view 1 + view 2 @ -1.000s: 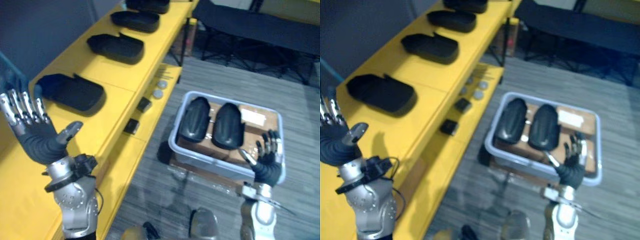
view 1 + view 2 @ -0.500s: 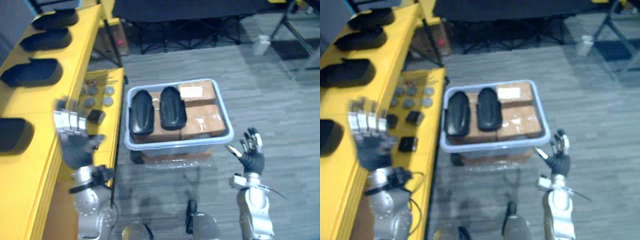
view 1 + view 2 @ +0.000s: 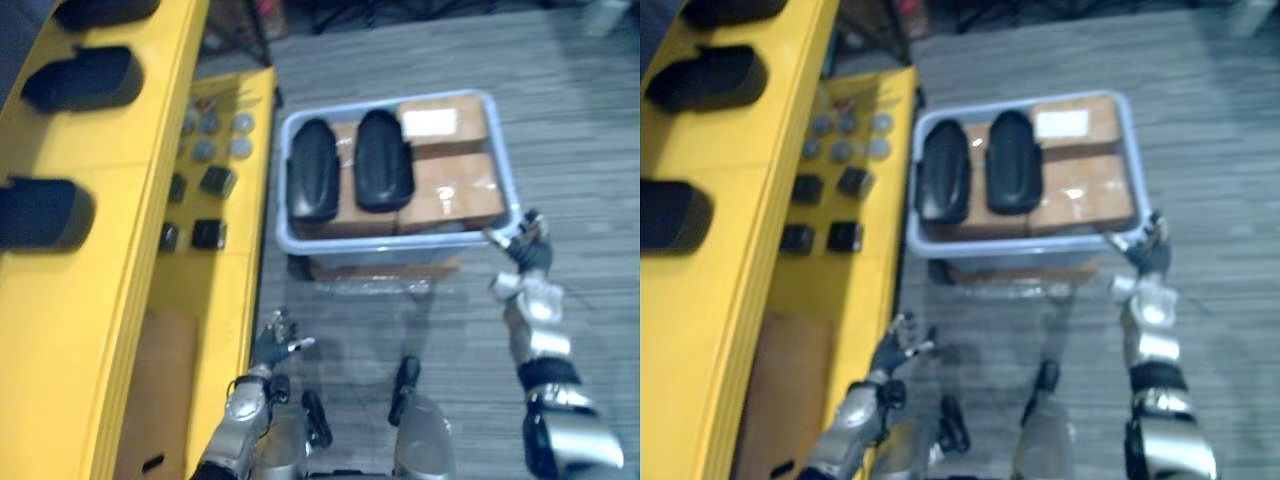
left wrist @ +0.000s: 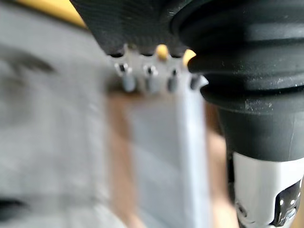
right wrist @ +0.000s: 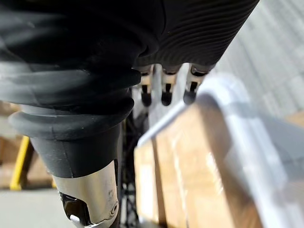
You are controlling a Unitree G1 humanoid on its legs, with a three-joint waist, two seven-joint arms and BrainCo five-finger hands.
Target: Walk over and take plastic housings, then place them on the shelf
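Observation:
Two black plastic housings (image 3: 313, 183) (image 3: 385, 172) lie side by side on cardboard boxes inside a grey bin (image 3: 392, 243) on the floor. More black housings (image 3: 75, 78) (image 3: 40, 212) rest in a row on the yellow shelf (image 3: 100, 300) at the left. My right hand (image 3: 528, 250) is open at the bin's near right corner, and in the right wrist view its fingers (image 5: 165, 92) point toward the bin's rim (image 5: 223, 95). My left hand (image 3: 275, 340) hangs low beside the shelf's lower tier, open and holding nothing.
The shelf's lower tier (image 3: 235, 200) carries small black blocks (image 3: 208, 233) and round grey discs (image 3: 205, 150). A brown cardboard box (image 3: 150, 390) lies on it nearer me. Grey carpet (image 3: 580, 120) lies open right of the bin.
The camera has swung, so the bin now sits closer and more centred. My left hand has dropped from shelf height to low by the floor. My right hand has reached the bin's near right corner.

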